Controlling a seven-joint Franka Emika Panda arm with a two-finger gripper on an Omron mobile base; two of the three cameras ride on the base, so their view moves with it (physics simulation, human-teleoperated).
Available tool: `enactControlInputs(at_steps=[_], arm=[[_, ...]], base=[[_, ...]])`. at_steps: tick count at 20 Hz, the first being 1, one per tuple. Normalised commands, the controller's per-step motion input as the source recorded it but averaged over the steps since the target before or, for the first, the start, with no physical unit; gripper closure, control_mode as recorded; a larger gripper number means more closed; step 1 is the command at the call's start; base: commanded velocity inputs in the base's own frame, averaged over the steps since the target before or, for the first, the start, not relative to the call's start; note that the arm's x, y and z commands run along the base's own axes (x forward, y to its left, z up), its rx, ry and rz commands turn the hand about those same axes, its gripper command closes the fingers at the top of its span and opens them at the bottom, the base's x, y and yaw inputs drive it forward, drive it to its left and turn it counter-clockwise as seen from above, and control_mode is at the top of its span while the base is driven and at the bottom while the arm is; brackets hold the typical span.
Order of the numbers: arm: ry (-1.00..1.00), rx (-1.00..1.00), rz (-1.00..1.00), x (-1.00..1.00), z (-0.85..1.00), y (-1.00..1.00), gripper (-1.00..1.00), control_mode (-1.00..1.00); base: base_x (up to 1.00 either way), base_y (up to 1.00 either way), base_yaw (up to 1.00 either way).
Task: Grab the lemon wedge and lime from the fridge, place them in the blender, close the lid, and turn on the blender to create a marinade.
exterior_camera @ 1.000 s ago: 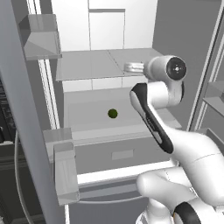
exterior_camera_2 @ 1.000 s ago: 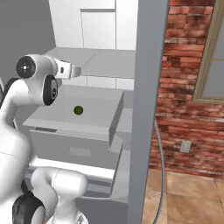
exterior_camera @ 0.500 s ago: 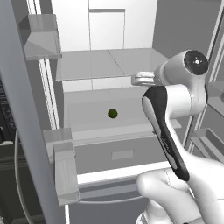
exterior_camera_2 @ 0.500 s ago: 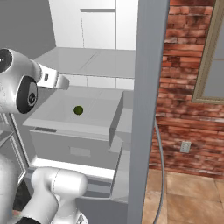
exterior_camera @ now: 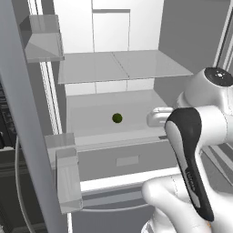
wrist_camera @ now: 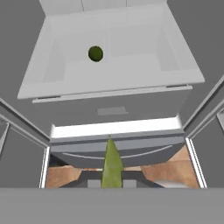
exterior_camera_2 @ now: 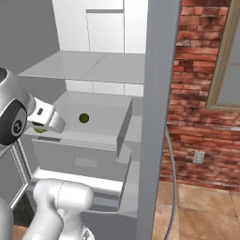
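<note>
The arm is raised in front of the open fridge [exterior_camera: 113, 68], its elbow bent and the hand held before the drawer [exterior_camera: 123, 157]. The claw [wrist_camera: 112, 181] is seen closed on the lemon wedge [wrist_camera: 112, 164], whose pointed yellow-green tip rises between the fingertips in the hand view. In the right base view a trace of green [exterior_camera_2: 39, 130] shows under the hand. The lime [exterior_camera: 117, 118] lies alone on the shelf above the drawer, well apart from the claw and behind it. Compared with a second ago, the arm has been lowered; the lime has stayed where it lay on the shelf.
</note>
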Motion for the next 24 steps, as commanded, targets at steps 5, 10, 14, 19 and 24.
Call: enactControlInputs(at_steps=[5,10,14,19,24], arm=[[0.00,0.00,0.00,-0.18,-0.32,-0.03,1.00,-1.00],[0.00,0.00,0.00,0.00,0.00,0.00,1.00,-1.00],[0.00,0.00,0.00,-0.05,0.00,0.00,1.00,1.00],[0.00,0.00,0.00,0.00,0.00,0.00,1.00,1.00],[0.00,0.00,0.00,0.00,0.00,0.00,1.00,1.00]], base=[[0.00,0.00,0.00],[0.00,0.00,0.00],[-0.06,0.00,0.00],[-0.64,0.00,0.00],[-0.85,0.00,0.00]])
